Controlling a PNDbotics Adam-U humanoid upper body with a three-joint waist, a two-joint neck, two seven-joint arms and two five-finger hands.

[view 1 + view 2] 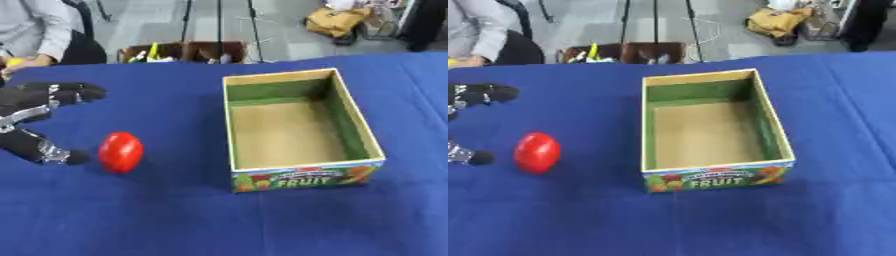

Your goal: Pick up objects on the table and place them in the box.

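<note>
beside red object (120, 152), spread left hand (35, 107)

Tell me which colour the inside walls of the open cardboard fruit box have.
Green, seen best in the left eye view: open cardboard fruit box.

On the table (175, 220), the box (297, 125) sits right of centre, the fruit (120, 152) to its left (well apart), beside the left hand (39, 107) at the left edge.

Red objects (120, 152): one, at 9 o'clock of the box.
Boxes (363, 134): one, open-topped, "FRUIT" printed on the near wall.
Robot hands (35, 102): one, at 9 o'clock on the tabletop (175, 215).
</note>
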